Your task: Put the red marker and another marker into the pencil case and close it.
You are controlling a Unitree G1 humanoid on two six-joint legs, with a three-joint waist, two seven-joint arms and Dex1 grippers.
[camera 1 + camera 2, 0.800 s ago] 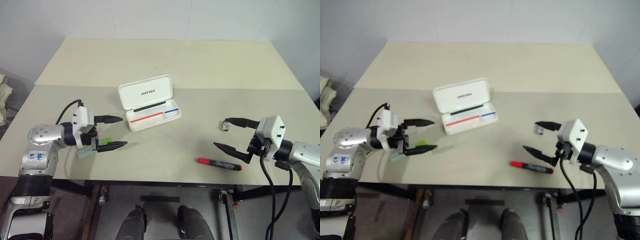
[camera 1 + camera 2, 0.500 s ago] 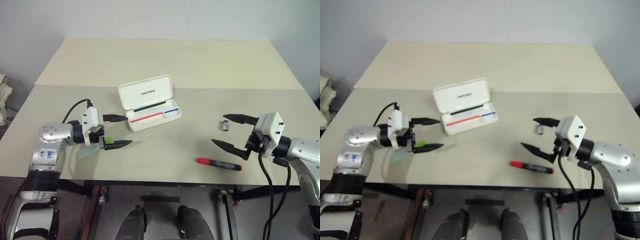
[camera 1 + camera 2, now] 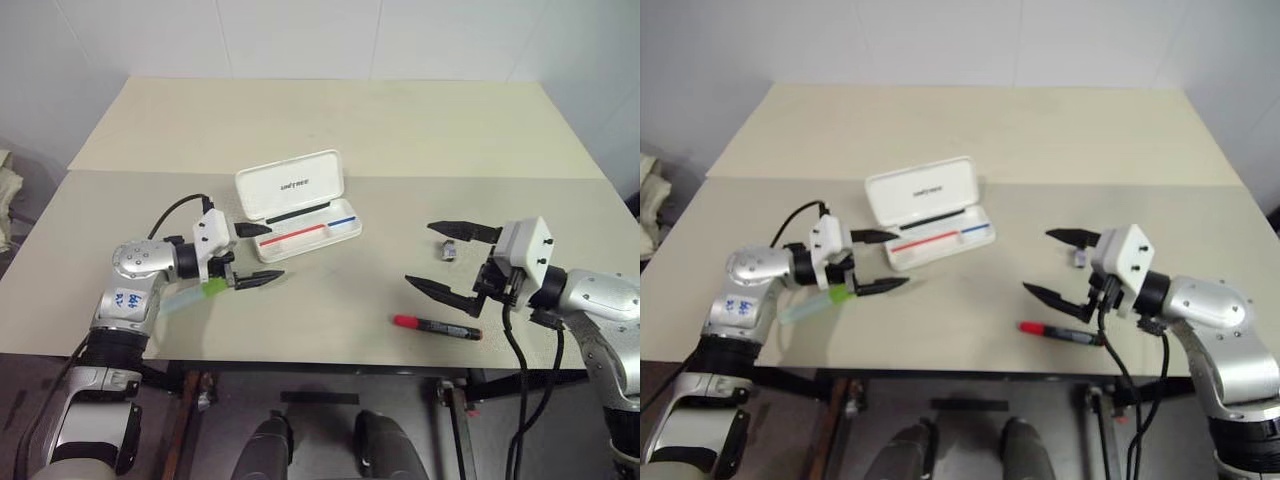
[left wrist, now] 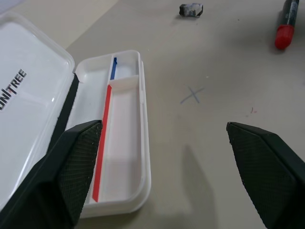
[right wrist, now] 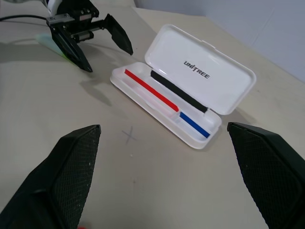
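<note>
Pickup step: both markers lie on the tabletop (image 3: 330,310). My right tool (image 3: 447,265), spread and empty, must descend onto the red marker (image 3: 437,327); my left tool (image 3: 256,254) spread, empty

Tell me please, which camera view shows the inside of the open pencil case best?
The left wrist view: the pencil case lies close, its tray empty, with the red and blue stripe visible. The right wrist view shows the whole case, lid raised, but farther away. Both eye views show it small on the table.

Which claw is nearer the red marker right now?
Right. The right claw hovers open well above the table, just beyond the red marker; the left claw is across the table by the pencil case.
</note>
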